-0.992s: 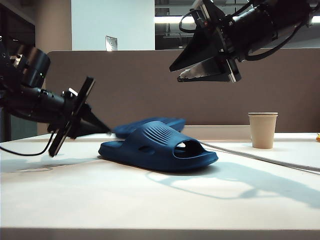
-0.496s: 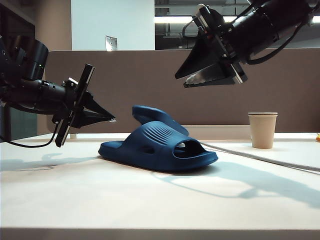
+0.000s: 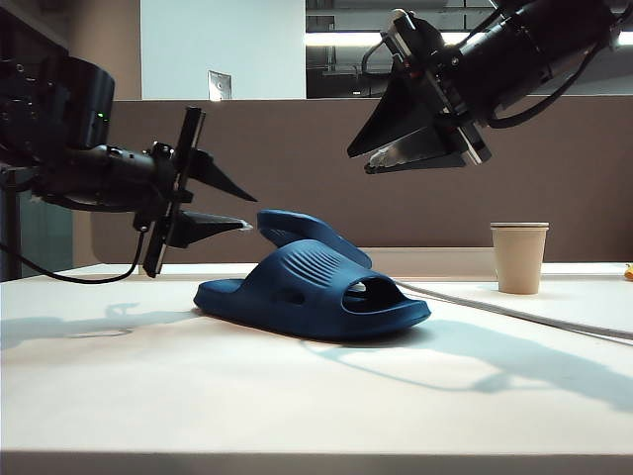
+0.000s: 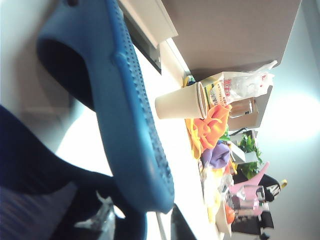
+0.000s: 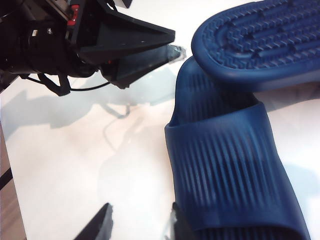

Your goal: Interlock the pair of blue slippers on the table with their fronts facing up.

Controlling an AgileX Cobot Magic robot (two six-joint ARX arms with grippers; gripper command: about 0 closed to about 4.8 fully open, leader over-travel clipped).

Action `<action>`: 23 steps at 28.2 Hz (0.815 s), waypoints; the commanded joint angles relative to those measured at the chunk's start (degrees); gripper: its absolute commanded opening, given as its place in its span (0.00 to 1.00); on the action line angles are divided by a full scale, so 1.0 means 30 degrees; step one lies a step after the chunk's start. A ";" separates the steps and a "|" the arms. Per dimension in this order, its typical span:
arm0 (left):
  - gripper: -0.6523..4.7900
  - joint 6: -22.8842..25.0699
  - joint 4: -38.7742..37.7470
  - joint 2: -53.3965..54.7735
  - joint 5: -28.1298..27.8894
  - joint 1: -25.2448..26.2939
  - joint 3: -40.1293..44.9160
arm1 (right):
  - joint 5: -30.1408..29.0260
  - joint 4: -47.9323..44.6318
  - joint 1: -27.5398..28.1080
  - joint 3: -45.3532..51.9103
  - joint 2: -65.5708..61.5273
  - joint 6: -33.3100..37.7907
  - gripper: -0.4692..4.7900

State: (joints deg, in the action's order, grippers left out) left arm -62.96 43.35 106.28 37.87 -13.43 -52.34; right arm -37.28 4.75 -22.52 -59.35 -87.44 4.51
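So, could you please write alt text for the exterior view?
One blue slipper lies flat on the white table, a second slipper tilted against it behind. The open left gripper is beside the tilted one; the right gripper hangs above, and a paper cup stands to the right.

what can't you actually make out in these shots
- Rear slipper, exterior view: the near slipper hides how it rests, and whether the open left gripper touches it.
- Near slipper's toe, right wrist view: cut off by the frame edge.
- Right gripper, exterior view: seen side-on, its jaw gap is hidden.
- Colourful clutter beyond the paper cup, left wrist view: the things partly hide one another.
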 commanded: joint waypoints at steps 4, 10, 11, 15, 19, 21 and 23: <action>0.42 -0.0663 0.0364 -0.0087 -0.1005 -0.0277 -0.0131 | -0.0051 -0.0583 -0.0029 -0.0073 0.0058 -0.0015 0.37; 0.49 -0.0882 0.0291 -0.0051 -0.1523 -0.0401 -0.0131 | -0.0051 -0.0561 -0.0044 -0.0073 0.0058 -0.0015 0.37; 0.55 -0.0896 0.0291 -0.0051 -0.1792 -0.0466 -0.0131 | -0.0044 -0.0568 -0.0044 -0.0073 0.0058 -0.0015 0.37; 0.66 -0.0882 0.0284 -0.0044 -0.2266 -0.0714 -0.0131 | -0.0051 -0.0561 -0.0044 -0.0073 0.0058 -0.0015 0.37; 0.74 -0.1202 0.0321 -0.0007 -0.2484 -0.0889 -0.0138 | -0.0051 -0.0539 -0.0051 -0.0073 0.0058 -0.0007 0.37; 0.75 -0.1319 0.0342 0.0015 -0.2718 -0.0903 -0.0138 | -0.0051 -0.0539 -0.0073 -0.0073 0.0058 -0.0007 0.37; 0.75 -0.1559 0.0372 0.0036 -0.2769 -0.0903 -0.0138 | -0.0051 -0.0554 -0.0153 -0.0073 0.0058 -0.0007 0.37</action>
State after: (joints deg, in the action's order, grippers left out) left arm -66.81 43.83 106.39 29.93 -16.12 -52.53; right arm -37.26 3.88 -22.72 -59.35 -87.44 4.54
